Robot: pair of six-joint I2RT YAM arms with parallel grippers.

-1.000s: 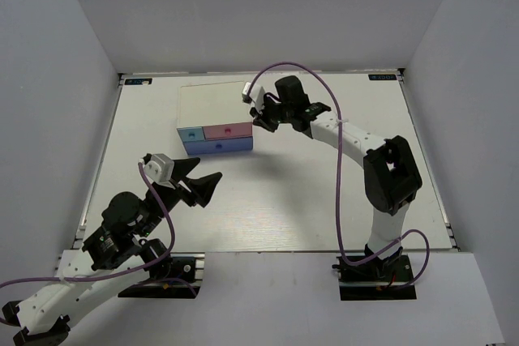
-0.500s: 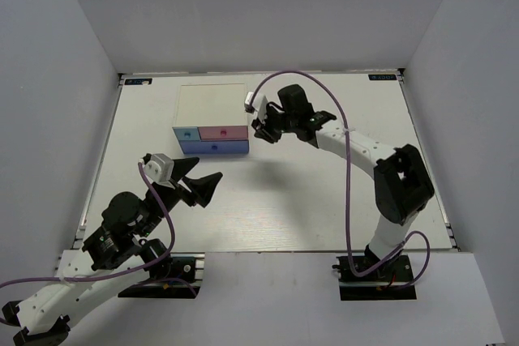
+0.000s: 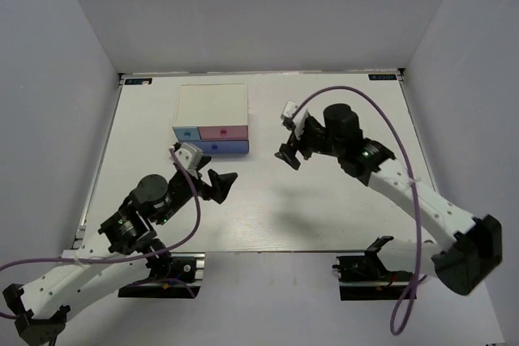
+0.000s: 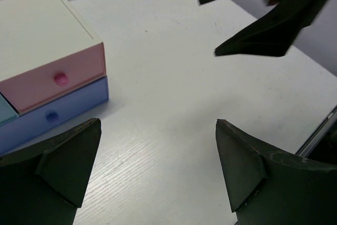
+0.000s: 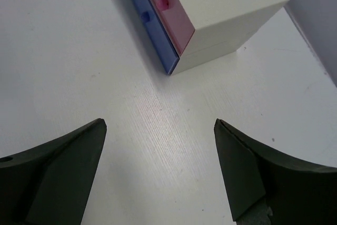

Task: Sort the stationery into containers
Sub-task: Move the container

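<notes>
Your drawer unit (image 3: 212, 103) stands on the far, left-of-centre part of the table (image 3: 324, 208), with its fronts turned toward the arms. It has 3 drawers. The light blue drawer (image 3: 187, 133) and the pink drawer (image 3: 225, 131) sit side by side in the upper row. The wide periwinkle drawer (image 3: 215, 147) lies beneath them, and all 3 look pushed in. Your left gripper (image 3: 224, 183) hovers above the table near the unit's front, apart from it. Its 2 fingers are spread wide with nothing between them. Your right gripper (image 3: 289, 160) hangs to the right of the unit's front corner without touching it, its fingers also spread wide and empty. In the left wrist view, the right gripper's dark fingers show opposite the left gripper's.
</notes>
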